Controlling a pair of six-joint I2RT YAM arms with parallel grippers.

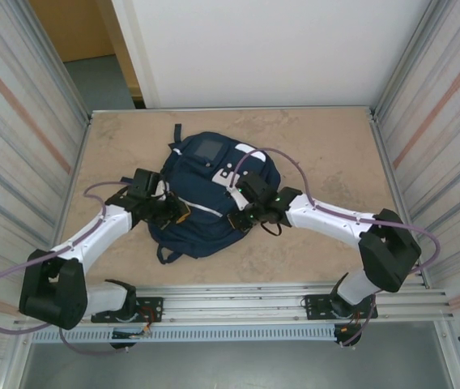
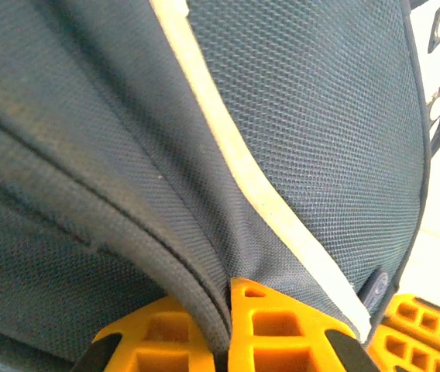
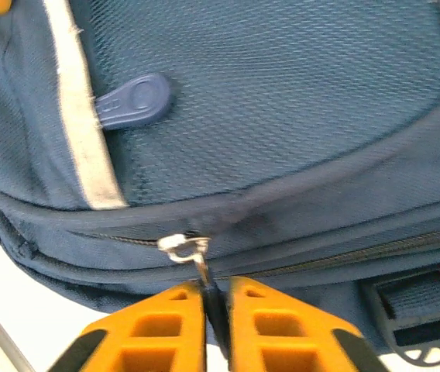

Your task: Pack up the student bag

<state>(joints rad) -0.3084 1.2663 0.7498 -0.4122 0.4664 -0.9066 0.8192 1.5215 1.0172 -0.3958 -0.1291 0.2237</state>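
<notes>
The top camera is looking down from behind the left pincer (image 1: 180, 213) and right pincer (image 1: 239, 219). Each wrist camera is sitting just behind its pincer, facing the bag (image 1: 206, 174) closely; all views are sharing it.

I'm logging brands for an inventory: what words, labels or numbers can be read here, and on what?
No text can be read.
Grey patch on the bag: too small to tell.
Its white patches: nothing legible.
Rubber tab: blurred, no letters made out.
Round stud: any mark too small.
</notes>
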